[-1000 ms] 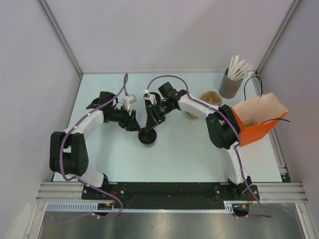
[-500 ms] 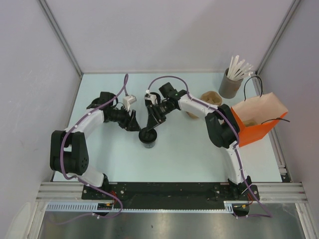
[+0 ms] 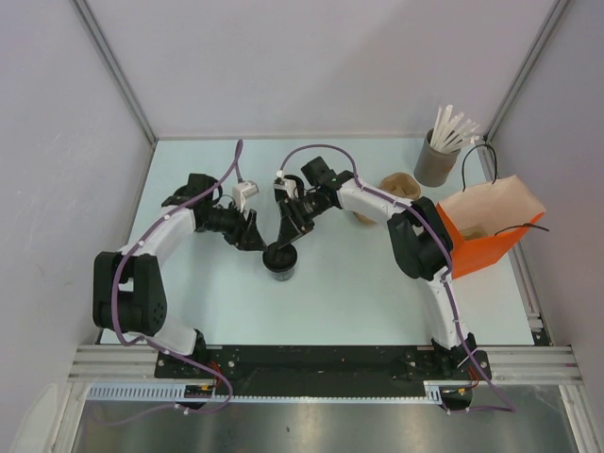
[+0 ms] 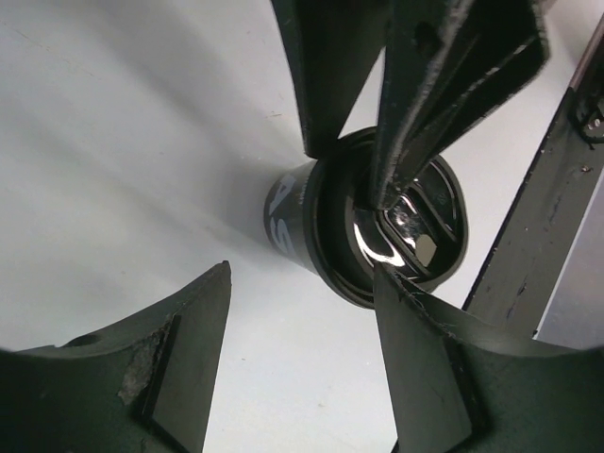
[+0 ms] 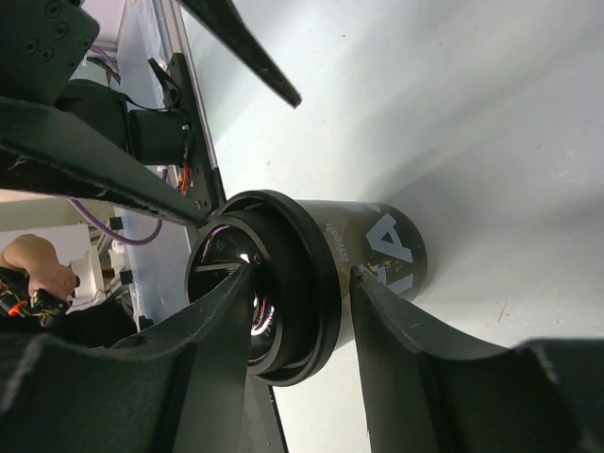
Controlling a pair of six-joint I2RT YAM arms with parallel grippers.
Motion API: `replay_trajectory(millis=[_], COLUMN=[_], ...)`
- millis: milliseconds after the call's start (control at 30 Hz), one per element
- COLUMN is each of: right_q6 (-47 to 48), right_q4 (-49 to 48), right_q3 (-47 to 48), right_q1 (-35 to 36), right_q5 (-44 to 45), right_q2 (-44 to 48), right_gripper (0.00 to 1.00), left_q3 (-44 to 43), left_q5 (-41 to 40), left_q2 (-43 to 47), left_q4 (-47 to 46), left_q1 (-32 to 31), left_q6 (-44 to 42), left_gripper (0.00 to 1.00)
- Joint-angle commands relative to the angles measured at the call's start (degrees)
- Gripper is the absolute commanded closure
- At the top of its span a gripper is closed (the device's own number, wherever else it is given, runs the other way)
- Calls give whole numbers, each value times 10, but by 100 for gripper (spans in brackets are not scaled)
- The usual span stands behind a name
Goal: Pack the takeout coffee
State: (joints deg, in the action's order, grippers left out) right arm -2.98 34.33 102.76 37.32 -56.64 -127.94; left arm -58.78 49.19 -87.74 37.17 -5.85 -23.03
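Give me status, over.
Right gripper shut on takeout coffee's lid rim. Left gripper open alongside. Coffee upright, not bagged. Right arm's elbow sits between it and orange bag.

The right gripper [image 3: 282, 248] has closed on the takeout coffee's lid rim. From above, the cup's broad dark disc has narrowed. And the right arm's elbow [image 3: 415, 247] has stayed put!

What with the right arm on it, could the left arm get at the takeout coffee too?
Probably yes, low down: the left fingers stand open with the takeout coffee just ahead between them, its wall bare. The right fingers seem to pinch the lid rim, so the top is taken.
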Motion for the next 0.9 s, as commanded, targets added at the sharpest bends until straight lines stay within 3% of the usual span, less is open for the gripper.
replay_trajectory(millis=[0,167,467,867], right_q6=[19,16,51,63], right_q4=[3,9,52,56], right_q3=[-2,23,39,-11], right_q1=[-1,-3,-9,-7], right_q5=[27,0,-20,-9], right_q2=[-10,4,33,41], right_gripper=[52,36,20,20], left_q3=[-3,1,6,35], left_q5=[39,46,50,42], left_q2=[39,50,52,61], left_q4=[18,20,25,37], left_q1=[2,4,3,-5], left_q6=[-28,-30,-35,-60], left_gripper=[34,34,34,34])
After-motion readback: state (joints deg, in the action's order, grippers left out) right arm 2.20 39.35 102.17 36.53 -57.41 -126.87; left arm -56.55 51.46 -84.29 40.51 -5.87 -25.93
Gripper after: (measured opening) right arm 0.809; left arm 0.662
